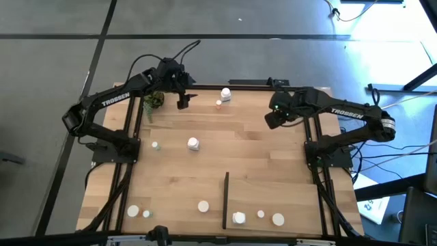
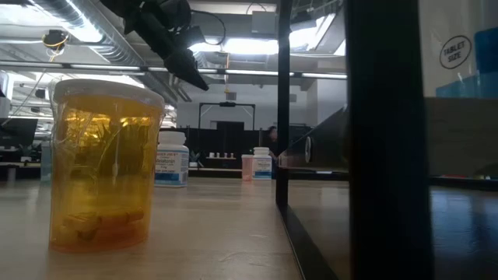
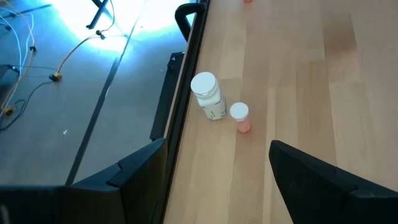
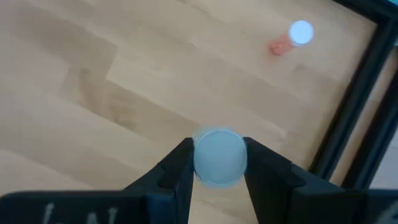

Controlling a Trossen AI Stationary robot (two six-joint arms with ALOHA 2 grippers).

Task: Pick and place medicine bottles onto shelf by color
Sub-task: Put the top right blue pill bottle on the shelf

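Observation:
My right gripper (image 4: 219, 163) hangs over the table's right part (image 1: 273, 120), shut on a white-capped medicine bottle (image 4: 219, 155). My left gripper (image 3: 217, 186) stands open above the far edge (image 1: 183, 102). Ahead of it a white bottle (image 3: 207, 96) and a small pink one (image 3: 240, 117) stand upright on the table. More bottles stand mid-table (image 1: 193, 143) and at the near left (image 1: 133, 211). The shelf (image 1: 273, 198) lies at the near right, its black strip (image 1: 225, 200) upright, with bottles (image 1: 238, 218) on it. My right gripper pinches the bottle between its two fingers, one on each side of its round white top (image 4: 219, 142). The fingers come from above, pointing down. The bottle sits upright in the hold, clear of the tabletop.
A small green plant (image 1: 153, 100) stands at the far left, beside my left gripper. An amber bottle (image 2: 105, 163) stands close to the low camera, left of the strip (image 2: 284, 117). Bare wood lies mid-table (image 1: 259, 150).

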